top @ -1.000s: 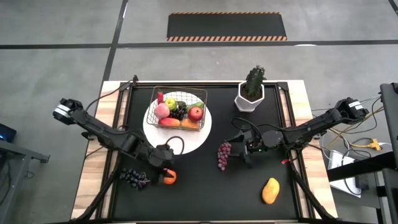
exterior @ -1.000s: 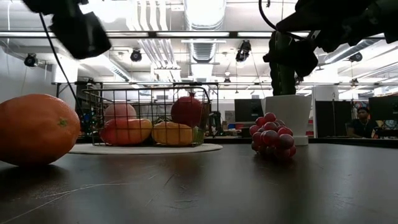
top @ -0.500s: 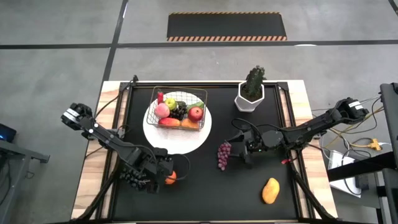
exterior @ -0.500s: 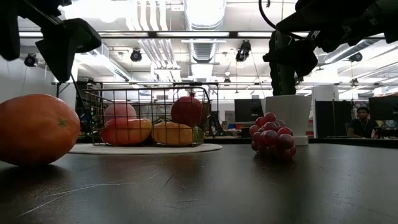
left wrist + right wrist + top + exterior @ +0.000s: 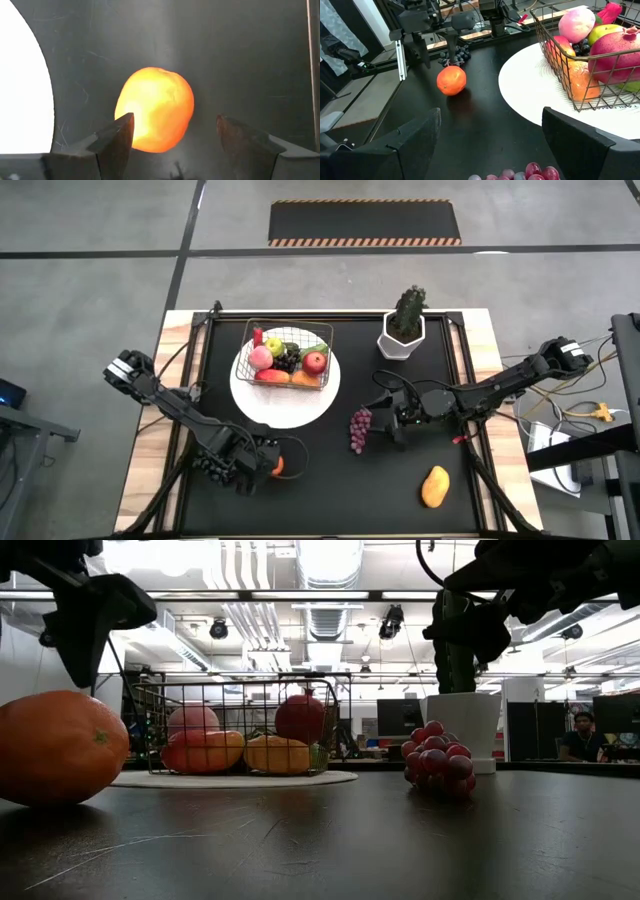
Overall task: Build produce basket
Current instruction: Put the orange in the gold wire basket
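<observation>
Thin wire mesh formed the basket [image 5: 288, 356], which stood on a round white plate [image 5: 300, 406] at the far-left part of the dark table [image 5: 330, 490]. Inside it lay a pink peach [image 5: 260, 358], a red apple [image 5: 314, 362], a dark grape bunch [image 5: 288, 361], a red chili [image 5: 258, 337] at the far corner, and some orange and green fruit. In the low view the basket [image 5: 235, 728] appeared behind a big orange fruit [image 5: 58, 747].

The left gripper [image 5: 262, 467] was low over the near-left part of the table, and its fingers were spread wide, with nothing held. In the left wrist view, the orange fruit [image 5: 155, 109] lay on the table between the two dark fingers [image 5: 116, 140], and the fingers did not touch it. A second dark grape bunch [image 5: 208, 464] lay just beside this gripper, on the side away from the orange fruit [image 5: 277, 465].

The right gripper [image 5: 382, 420] hovered near the middle of the table, also opened wide and empty. A purple-red grape bunch [image 5: 358, 429] lay on the table just beside it. A yellow mango [image 5: 434, 486] rested alone near the front right edge. A white pot with a green plant [image 5: 404, 328] stood at the far right side, well apart from the basket.
</observation>
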`<state>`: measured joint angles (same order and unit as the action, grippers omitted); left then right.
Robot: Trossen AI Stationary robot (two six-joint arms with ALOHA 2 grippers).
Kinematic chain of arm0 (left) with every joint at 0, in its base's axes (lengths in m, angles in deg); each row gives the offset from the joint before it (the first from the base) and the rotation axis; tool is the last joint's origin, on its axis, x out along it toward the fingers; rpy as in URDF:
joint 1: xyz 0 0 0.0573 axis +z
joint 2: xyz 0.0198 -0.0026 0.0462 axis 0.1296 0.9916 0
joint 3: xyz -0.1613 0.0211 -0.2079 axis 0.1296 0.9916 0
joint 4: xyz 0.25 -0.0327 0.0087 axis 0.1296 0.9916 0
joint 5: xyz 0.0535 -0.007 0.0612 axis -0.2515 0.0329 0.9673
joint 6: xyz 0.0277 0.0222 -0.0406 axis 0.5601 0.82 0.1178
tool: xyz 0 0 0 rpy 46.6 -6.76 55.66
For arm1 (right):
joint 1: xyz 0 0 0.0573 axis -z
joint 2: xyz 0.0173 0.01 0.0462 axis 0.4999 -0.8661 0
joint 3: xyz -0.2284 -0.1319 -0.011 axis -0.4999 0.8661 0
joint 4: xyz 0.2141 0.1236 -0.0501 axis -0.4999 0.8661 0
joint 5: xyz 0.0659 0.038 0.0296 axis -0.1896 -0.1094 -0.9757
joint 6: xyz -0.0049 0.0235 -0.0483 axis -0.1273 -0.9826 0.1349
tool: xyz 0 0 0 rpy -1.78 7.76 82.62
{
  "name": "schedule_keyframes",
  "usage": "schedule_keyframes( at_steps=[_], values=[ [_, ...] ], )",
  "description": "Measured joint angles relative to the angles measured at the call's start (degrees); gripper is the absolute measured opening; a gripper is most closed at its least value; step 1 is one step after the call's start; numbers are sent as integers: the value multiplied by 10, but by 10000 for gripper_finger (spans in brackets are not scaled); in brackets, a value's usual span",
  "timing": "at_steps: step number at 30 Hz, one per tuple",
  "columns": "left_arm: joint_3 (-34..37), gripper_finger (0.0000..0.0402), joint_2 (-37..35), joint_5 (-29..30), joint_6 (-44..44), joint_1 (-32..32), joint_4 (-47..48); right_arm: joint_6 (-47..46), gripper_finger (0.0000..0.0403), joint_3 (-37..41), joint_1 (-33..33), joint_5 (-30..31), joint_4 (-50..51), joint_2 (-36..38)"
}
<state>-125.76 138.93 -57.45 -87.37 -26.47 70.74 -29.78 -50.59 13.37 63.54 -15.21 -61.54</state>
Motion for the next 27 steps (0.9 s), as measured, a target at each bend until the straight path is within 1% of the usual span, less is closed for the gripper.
schedule_keyframes(
  at_steps=[5,9,12,17,21,22,27],
  values=[
    [10,265,1,6,-1,0,-7,0,329,0,0,0,0,0],
    [16,265,1,43,-21,0,-6,0,329,0,0,0,0,0],
    [16,270,1,47,-22,0,-7,0,329,0,0,0,0,0],
    [17,305,1,44,-19,0,-7,0,329,0,0,0,0,0],
    [30,336,0,6,-1,0,-8,0,329,0,0,0,0,0],
    [35,341,0,-3,5,0,-10,0,329,0,0,0,0,0],
    [54,347,0,-2,22,0,-44,0,329,0,0,3,0,0]
  ],
)
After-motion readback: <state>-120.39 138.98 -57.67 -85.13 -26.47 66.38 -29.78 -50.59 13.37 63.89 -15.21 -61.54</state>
